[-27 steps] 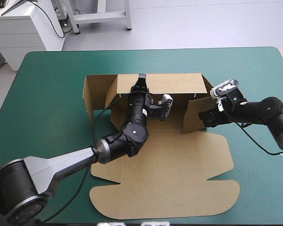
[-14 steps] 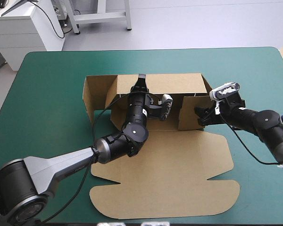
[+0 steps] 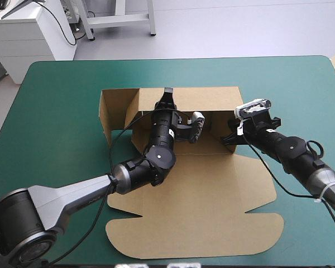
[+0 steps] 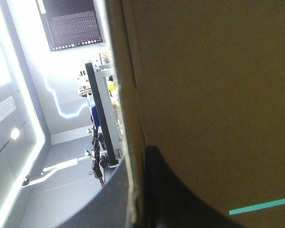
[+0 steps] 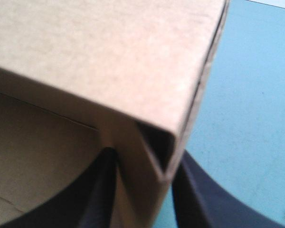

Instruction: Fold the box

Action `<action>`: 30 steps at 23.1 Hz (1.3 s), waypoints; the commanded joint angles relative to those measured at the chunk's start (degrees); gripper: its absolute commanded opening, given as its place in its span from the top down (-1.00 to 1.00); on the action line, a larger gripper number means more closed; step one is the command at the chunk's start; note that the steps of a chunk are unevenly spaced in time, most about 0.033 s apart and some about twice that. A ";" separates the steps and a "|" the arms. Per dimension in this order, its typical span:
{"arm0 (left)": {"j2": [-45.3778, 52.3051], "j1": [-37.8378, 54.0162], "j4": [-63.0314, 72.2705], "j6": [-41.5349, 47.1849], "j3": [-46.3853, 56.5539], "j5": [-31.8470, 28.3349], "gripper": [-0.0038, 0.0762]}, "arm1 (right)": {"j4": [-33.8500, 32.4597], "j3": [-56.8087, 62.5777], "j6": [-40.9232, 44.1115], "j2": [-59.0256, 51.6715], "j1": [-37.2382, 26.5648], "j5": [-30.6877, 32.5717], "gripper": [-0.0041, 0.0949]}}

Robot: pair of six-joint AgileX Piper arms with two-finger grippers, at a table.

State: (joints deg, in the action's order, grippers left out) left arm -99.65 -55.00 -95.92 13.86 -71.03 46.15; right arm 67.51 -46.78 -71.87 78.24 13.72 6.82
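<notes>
Teal-green cover [image 3: 61,89] lies bare on a wide margin left of the box [image 3: 201,184], on the right, and beyond it toward the far edge. On the near side there is little room: the lid [image 3: 201,229] lies flat and its scalloped edge comes close to the table's near edge.

The brown box sits about mid-table as a half-raised tray. Its far wall [image 3: 212,97] stands upright. The left wall [image 3: 107,114] is up too, with a flap angled inward beside it. The right wall [image 3: 228,146] is swung in toward the tray.

The left gripper [image 3: 167,96] reaches over the tray to the top rim of the far wall. The wrist view shows the board's edge pinched between its black fingers [image 4: 180,190], nearly closed. The right gripper [image 3: 232,133] sits at the right wall, where its fingers [image 5: 204,199] straddle and are closing on a doubled corner of board, one inside the tray and one outside over the cover.
</notes>
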 commanded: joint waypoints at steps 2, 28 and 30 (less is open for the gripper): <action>2.64 -0.38 -3.63 0.05 -1.42 0.85 0.92 | 0.91 -1.54 -2.43 -1.54 0.05 -1.43 0.94; 2.77 -8.11 -3.32 6.97 -1.42 7.66 -0.13 | 2.29 -11.69 -4.00 6.26 0.05 -4.51 0.96; 2.88 -10.60 -3.23 7.64 -1.42 9.34 -0.13 | 2.29 -14.08 -4.13 8.19 0.05 -4.37 0.96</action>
State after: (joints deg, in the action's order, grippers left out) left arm -99.73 -63.19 -96.50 19.93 -71.03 51.09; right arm 69.62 -56.89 -75.59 87.08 13.88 4.29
